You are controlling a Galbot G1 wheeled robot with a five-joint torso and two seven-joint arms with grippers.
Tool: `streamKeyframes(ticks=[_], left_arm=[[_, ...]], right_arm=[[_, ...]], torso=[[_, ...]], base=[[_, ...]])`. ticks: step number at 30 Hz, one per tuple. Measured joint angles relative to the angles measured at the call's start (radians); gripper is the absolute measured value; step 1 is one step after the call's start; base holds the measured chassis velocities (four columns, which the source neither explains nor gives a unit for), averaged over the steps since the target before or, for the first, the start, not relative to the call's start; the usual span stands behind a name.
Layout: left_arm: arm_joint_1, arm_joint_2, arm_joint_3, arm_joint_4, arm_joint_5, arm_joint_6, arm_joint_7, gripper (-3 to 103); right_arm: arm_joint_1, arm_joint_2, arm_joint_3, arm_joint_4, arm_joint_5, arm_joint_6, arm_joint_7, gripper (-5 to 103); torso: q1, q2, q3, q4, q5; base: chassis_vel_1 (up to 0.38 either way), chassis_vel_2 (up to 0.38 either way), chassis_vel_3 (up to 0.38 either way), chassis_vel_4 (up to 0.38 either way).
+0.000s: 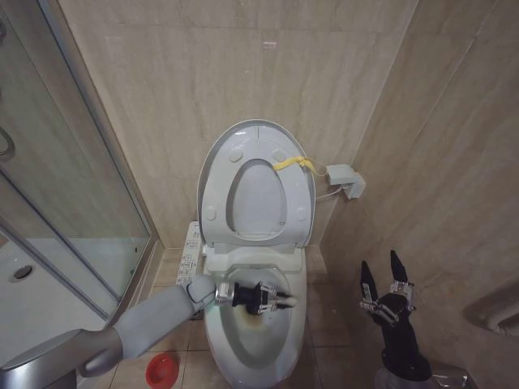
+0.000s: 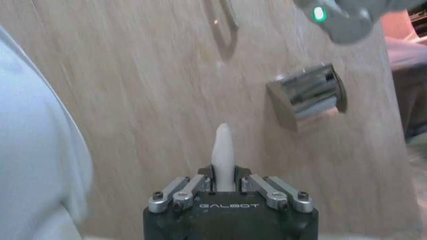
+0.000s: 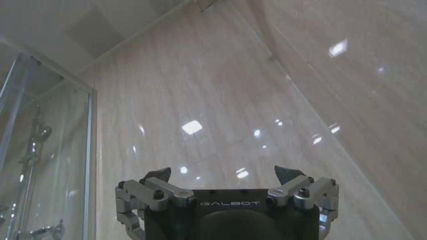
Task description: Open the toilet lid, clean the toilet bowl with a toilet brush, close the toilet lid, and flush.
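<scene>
Beige tiled walls close in a small bathroom, with a glass shower door (image 1: 73, 186) to the robot's left. The toilet lid (image 1: 255, 182) stands raised against the wall, its yellow strap (image 1: 293, 164) hanging at the edge. Below it the toilet bowl (image 1: 253, 328) lies open, brownish stains inside. The left gripper (image 1: 284, 301) reaches across the bowl's rear half, its fingers (image 2: 257, 186) narrowed around the white handle of the toilet brush (image 2: 223, 155), which sticks out past the fingertips; I cannot tell where the bristle head is. A red holder (image 1: 162, 369) sits on the floor beside the bowl. The right gripper (image 1: 379, 271) is parked well apart to the right, fingers (image 3: 288, 172) spread wide and pointing up, holding nothing.
</scene>
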Motion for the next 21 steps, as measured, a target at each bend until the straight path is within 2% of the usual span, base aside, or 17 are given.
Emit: streamKeyframes(ticks=[3, 6, 7, 10, 11, 13, 17, 19, 21], left_arm=[[-0.003, 0.029, 0.003, -0.002, 0.004, -0.001, 0.004, 20], [0.017, 0.059, 0.008, 0.027, 0.024, -0.005, 0.016, 20], [0.034, 0.068, 0.006, 0.042, 0.032, -0.007, 0.02, 20], [0.045, 0.067, -0.001, 0.041, 0.035, -0.007, 0.021, 20], [0.043, 0.056, -0.004, 0.02, 0.029, -0.002, 0.015, 20], [0.022, 0.01, -0.006, -0.031, -0.003, 0.004, -0.017, 20], [-0.01, -0.041, -0.003, -0.068, -0.045, 0.01, -0.04, 20], [-0.016, -0.044, 0.006, -0.066, -0.049, 0.011, -0.037, 20], [-0.013, -0.021, 0.037, -0.033, -0.04, 0.008, -0.025, 20]], right_arm=[[0.002, 0.001, -0.004, -0.004, -0.001, 0.0, 0.0, 100], [0.0, 0.002, -0.011, -0.002, -0.002, 0.001, -0.001, 100], [-0.001, 0.002, -0.012, 0.0, -0.002, 0.001, -0.002, 100], [-0.003, 0.001, -0.013, 0.004, -0.002, 0.001, -0.002, 100], [-0.004, 0.0, -0.012, 0.005, -0.002, 0.001, -0.002, 100], [-0.001, 0.002, -0.01, 0.006, -0.002, 0.0, -0.001, 100], [0.013, 0.002, -0.006, -0.005, -0.003, -0.005, 0.0, 100], [0.017, 0.001, -0.004, -0.01, -0.003, -0.006, 0.001, 100], [0.011, -0.002, 0.0, -0.011, -0.002, -0.006, 0.001, 100]], torso=[[0.0, 0.0, 0.0, 0.0, 0.0004], [0.0, 0.0, 0.0, 0.0011, 0.0004], [0.0, 0.0, 0.0, 0.0022, 0.0002], [0.0, 0.0, 0.0, 0.0014, 0.0003], [0.0, 0.0, 0.0, 0.0022, 0.0003], [0.0, 0.0, 0.0, 0.0008, 0.0001], [0.0, 0.0, 0.0, -0.0005, 0.0003], [0.0, 0.0, 0.0, -0.0005, 0.0004], [0.0, 0.0, 0.0, 0.0008, 0.0006]], base=[[0.0, 0.0, 0.0, 0.0], [0.0, 0.0, 0.0, 0.0], [0.0, 0.0, 0.0, 0.0], [0.0, 0.0, 0.0, 0.0], [0.0, 0.0, 0.0, 0.0], [0.0, 0.0, 0.0, 0.0], [-0.014, -0.008, -0.001, -0.009], [-0.056, 0.0, 0.002, -0.037], [0.0, 0.0, 0.0, 0.0]])
